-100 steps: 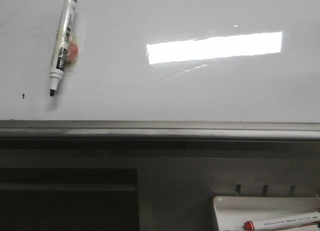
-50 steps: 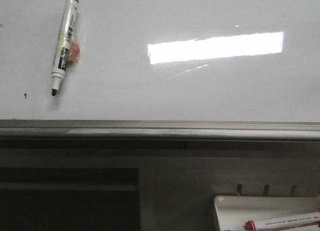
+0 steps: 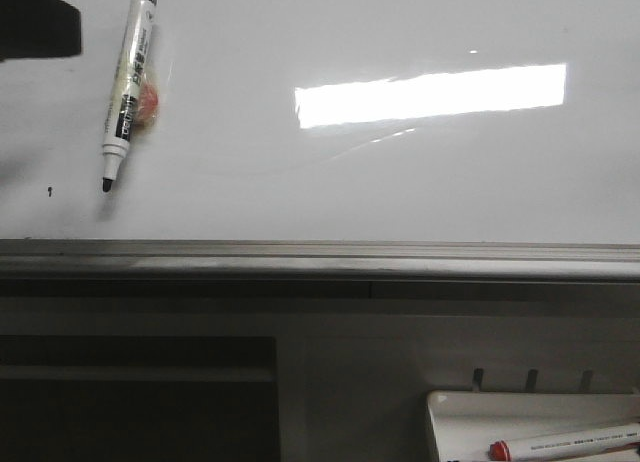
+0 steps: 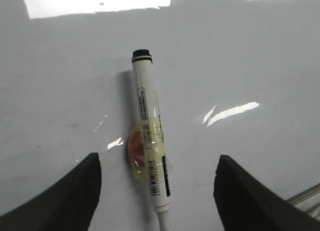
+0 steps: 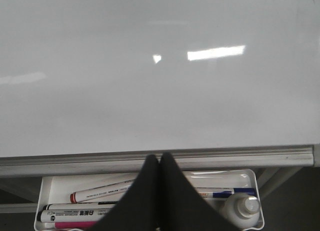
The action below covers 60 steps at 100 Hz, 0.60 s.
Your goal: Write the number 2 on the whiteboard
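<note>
The whiteboard (image 3: pixel 330 182) is glossy white with a grey metal lower edge (image 3: pixel 320 257) and reflects a bright rectangle of light. No number 2 shows on it, only a tiny black dot (image 3: pixel 49 191). A white marker (image 3: pixel 126 87) with a black tip lies on the board at the upper left, with tape and an orange lump on its barrel. In the left wrist view my left gripper (image 4: pixel 158 157) is open, one finger on each side of the marker (image 4: pixel 149 126), not touching it. My right gripper (image 5: pixel 159 158) is shut and empty over the tray.
A small white tray (image 5: pixel 150 203) hangs below the board's edge and holds a red-capped marker (image 5: pixel 100 191), a pink-banded marker (image 5: pixel 80 213), a blue one and a white bottle (image 5: pixel 244 208). The tray also shows in the front view (image 3: pixel 530 422). A dark shelf opening (image 3: pixel 135 397) lies at lower left.
A dark part of my left arm has come into the top left corner of the front view. The marker and the board have not moved.
</note>
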### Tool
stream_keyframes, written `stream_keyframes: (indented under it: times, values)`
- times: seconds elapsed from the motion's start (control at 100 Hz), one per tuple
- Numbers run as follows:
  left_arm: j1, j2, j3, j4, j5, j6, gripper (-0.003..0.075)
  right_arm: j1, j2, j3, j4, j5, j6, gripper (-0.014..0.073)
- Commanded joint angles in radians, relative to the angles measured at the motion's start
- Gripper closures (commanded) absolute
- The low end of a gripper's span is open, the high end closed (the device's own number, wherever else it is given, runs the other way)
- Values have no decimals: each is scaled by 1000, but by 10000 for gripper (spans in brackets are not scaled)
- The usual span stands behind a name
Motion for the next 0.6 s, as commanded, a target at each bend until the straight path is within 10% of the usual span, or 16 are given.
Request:
stream_keyframes:
  times: [0.0,0.59]
  values:
    - [-39,51,-28,-17,-148,-12,283,-6,10,-31,-13,-74,-4,660]
    - [-100,229,-37,-170,-223,-12,283,-6,10,-31,-13,-73,-4,660]
